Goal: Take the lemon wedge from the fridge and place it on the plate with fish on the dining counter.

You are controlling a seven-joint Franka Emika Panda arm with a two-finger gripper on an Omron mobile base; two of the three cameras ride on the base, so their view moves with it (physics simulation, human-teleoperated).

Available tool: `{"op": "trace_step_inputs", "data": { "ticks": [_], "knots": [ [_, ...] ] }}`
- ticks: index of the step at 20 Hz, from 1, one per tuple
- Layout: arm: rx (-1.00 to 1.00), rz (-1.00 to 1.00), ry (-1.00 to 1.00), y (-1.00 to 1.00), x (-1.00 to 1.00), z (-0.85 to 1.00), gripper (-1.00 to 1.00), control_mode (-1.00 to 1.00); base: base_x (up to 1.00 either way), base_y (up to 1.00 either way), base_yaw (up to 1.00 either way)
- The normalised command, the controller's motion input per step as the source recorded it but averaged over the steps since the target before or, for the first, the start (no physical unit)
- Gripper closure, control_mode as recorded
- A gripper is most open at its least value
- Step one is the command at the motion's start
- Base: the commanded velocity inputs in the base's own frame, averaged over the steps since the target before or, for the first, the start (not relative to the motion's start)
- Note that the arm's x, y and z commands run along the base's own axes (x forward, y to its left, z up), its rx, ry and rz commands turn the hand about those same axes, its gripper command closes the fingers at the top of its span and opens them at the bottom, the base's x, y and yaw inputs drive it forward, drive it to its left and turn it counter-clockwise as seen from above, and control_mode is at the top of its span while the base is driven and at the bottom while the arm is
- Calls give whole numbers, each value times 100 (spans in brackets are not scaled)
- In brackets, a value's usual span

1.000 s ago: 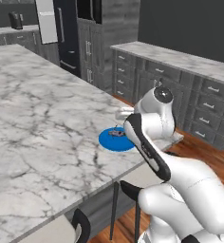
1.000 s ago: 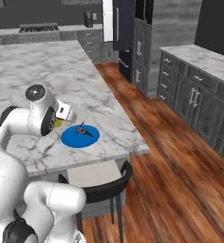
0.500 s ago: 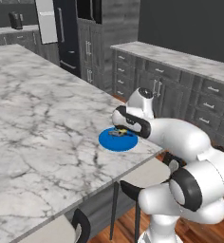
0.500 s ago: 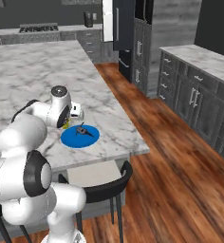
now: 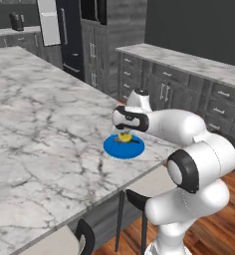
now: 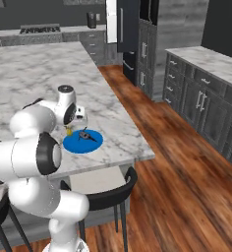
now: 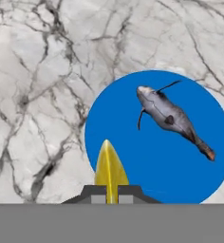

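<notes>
One small yellow crescent-shaped lemon wedge [image 7: 110, 171] sits pinched between the closed tips of the end effector [image 7: 111, 192], poised above the flat round bright blue plate [image 7: 133, 156] that rests on the white grey-veined marble counter [image 5: 45, 129]. In the hand view the wedge hangs over the plate's rim at about 7 o'clock, while the grey fish [image 7: 173, 118] lies across the plate towards 2 o'clock, apart from the wedge. From the left base view the wedge [image 5: 123, 135] shows as a yellow speck under the end effector [image 5: 123, 132] just above the plate [image 5: 123, 148]; from the right base view the wedge [image 6: 69, 131] hangs at the plate's [image 6: 83, 143] 10 o'clock edge, near the end effector [image 6: 72, 127].

The step in hand looks like the release. To do it well, I judge the wedge should first be carried a little inward, towards the plate's centre, since it now hangs right at the rim and could land half on marble or roll off. The free blue patch between the rim and the fish seems the best target, keeping clear of the fish so it is not nudged. Lowering until the wedge is nearly touching the plate before the tips part would keep so light a piece from bouncing. The counter's edge is near, so a stray roll could cost the wedge.
</notes>
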Motion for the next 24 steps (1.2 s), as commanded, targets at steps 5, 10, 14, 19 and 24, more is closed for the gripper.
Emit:
{"op": "trace_step_inputs", "data": {
  "ticks": [5, 10, 14, 19, 24],
  "knots": [
    [-22, 4, 0, -6, 4, -50, 100, -100, 0, 0, 0],
    [-2, 0, 2, 0, 8, -7, 100, -100, 0, 0, 0],
    [-4, 0, 0, 0, 44, -24, 100, -100, 0, 0, 0],
    [-2, 0, 0, 2, 58, -25, 100, -100, 0, 0, 0],
    [0, 0, 0, 7, 16, -19, 100, -100, 0, 0, 0]
  ]
}}
